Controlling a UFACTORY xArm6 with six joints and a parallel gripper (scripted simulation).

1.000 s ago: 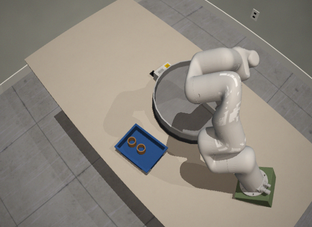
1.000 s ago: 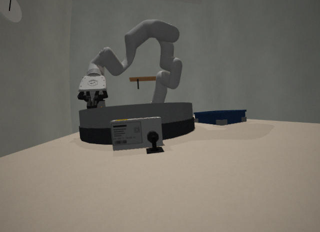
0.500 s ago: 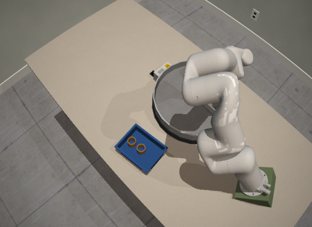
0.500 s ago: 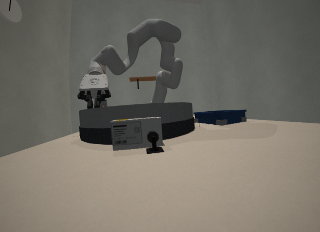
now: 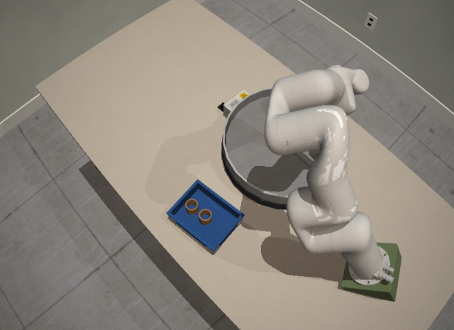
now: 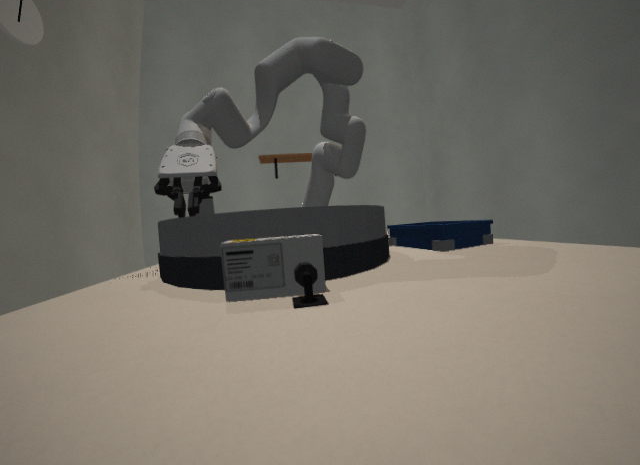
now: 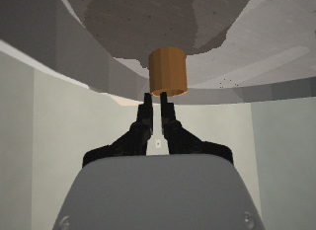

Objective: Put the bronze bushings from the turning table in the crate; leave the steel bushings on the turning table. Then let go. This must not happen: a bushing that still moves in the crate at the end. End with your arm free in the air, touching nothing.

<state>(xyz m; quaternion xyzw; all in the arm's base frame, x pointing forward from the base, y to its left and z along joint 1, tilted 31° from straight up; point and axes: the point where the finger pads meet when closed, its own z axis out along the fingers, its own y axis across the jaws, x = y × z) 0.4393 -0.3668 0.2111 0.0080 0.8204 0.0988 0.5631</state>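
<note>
Two bronze bushings stand side by side in the blue crate (image 5: 220, 235) (image 6: 439, 234), one (image 5: 191, 211) nearer its left corner, the other (image 5: 204, 222) nearer its middle. The round grey-walled turning table (image 5: 243, 135) (image 6: 284, 223) lies behind the crate. My gripper (image 6: 186, 212) (image 7: 156, 101) is over the turning table's far side, its fingers open by a narrow gap with nothing between them. A third bronze bushing (image 7: 168, 69) is just beyond the fingertips in the wrist view; whether it rests on the turning table I cannot tell. No steel bushing shows; the arm hides part of the turning table.
A white labelled box (image 5: 236, 101) (image 6: 268, 269) and a small black stand (image 5: 220, 106) (image 6: 307, 279) are beside the turning table's left wall. The arm's green base (image 5: 394, 260) is at the lower right. The turning table's raised wall stands between my gripper and the crate.
</note>
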